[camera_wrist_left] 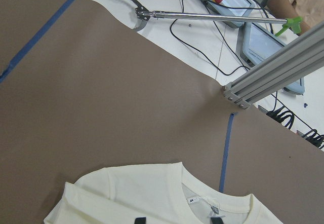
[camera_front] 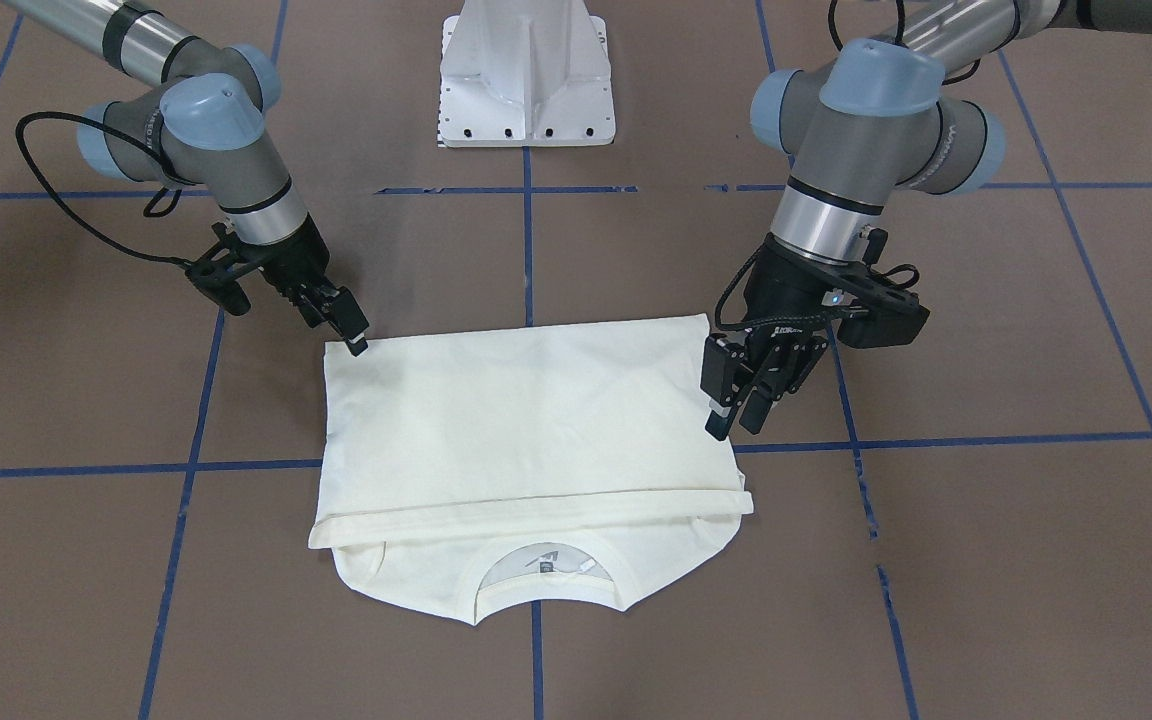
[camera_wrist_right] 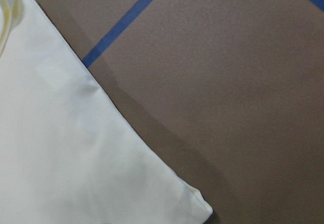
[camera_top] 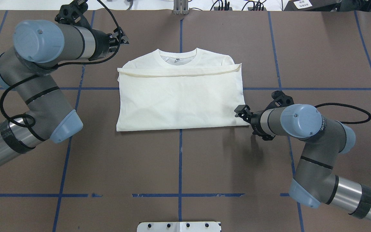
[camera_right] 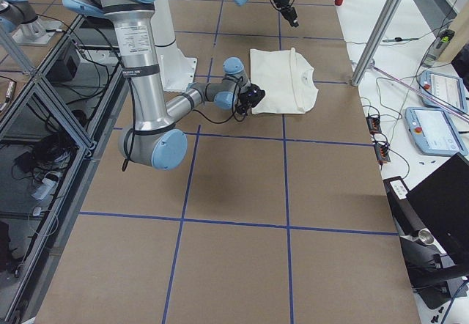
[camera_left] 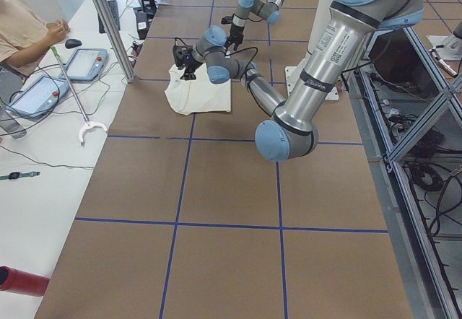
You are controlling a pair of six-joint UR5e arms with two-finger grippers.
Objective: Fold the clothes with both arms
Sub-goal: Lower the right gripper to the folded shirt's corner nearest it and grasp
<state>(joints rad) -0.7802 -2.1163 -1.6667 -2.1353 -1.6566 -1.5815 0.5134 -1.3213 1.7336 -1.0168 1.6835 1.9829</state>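
Note:
The cream-white T-shirt (camera_front: 526, 420) lies flat on the brown table, its lower half folded up so the hem sits just short of the ribbed collar (camera_top: 178, 58). The print shows inside the collar. It also shows in the overhead view (camera_top: 179, 100). My left gripper (camera_front: 736, 418) is open and empty. It hangs above the table off the shirt's collar-side corner on the robot's left (camera_top: 122, 37). Its wrist view shows the collar (camera_wrist_left: 202, 203). My right gripper (camera_front: 356, 335) is low at the shirt's near corner on the robot's right (camera_top: 242, 111). It looks open, and that corner (camera_wrist_right: 202, 209) lies flat.
The white pedestal base (camera_front: 526, 80) stands at the robot's edge of the table. Blue tape lines (camera_top: 180, 161) cross the surface. Beyond the far edge are an aluminium post (camera_wrist_left: 273, 74), a reach-grabber tool (camera_wrist_left: 202, 15), teach pendants (camera_left: 86, 63) and a seated operator (camera_left: 22, 23).

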